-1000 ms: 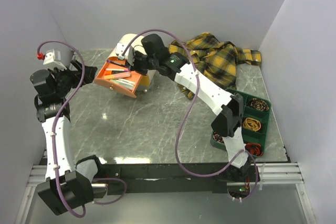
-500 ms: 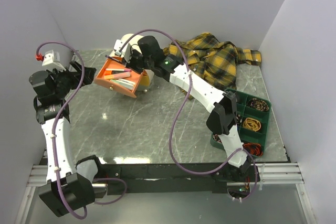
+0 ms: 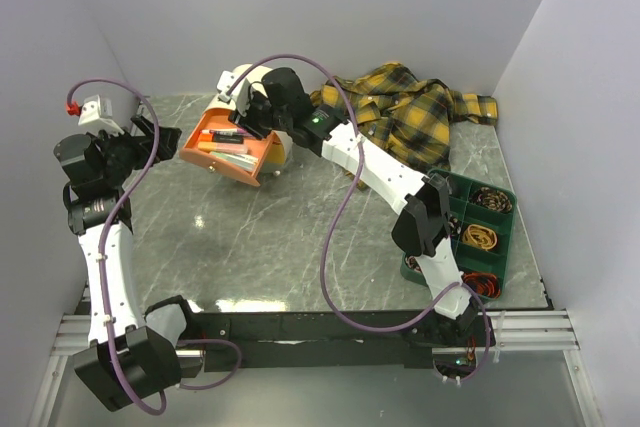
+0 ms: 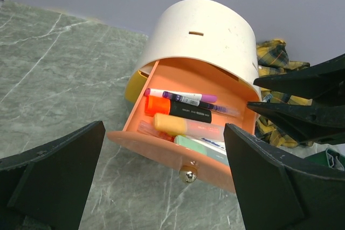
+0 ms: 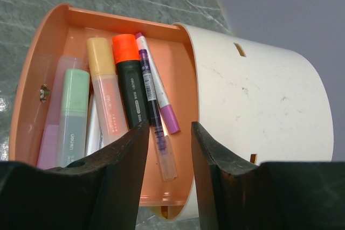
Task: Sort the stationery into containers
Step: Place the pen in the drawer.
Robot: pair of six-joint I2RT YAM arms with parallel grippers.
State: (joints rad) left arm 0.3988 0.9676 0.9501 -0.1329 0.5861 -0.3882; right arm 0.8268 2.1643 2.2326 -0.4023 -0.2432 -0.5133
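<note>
The cream drum box [image 3: 236, 80] lies at the back left with its orange drawer [image 3: 226, 150] pulled open. In the drawer lie a purple pen [image 5: 154, 103], an orange-capped black highlighter [image 5: 129, 79], a yellow-capped one [image 5: 104, 87] and a pale green one [image 5: 73, 109]. My right gripper [image 3: 250, 113] hovers over the drawer's back end, open and empty; the purple pen shows below the gap in its own view [image 5: 170, 133]. My left gripper [image 3: 146, 137] is wide open and empty, left of the drawer and facing its knob [image 4: 187, 173]. The dark green tray [image 3: 507, 239] stands at the right.
The yellow-and-black plaid shirt [image 3: 412, 112] lies crumpled at the back right, just to the right of the drum. The tray's compartments hold coiled rubber bands [image 3: 481, 237]. White walls close in the marble table [image 3: 270, 237] on three sides.
My right gripper has moved left and back over the open drawer, toward the drum. My left arm has hardly moved.
</note>
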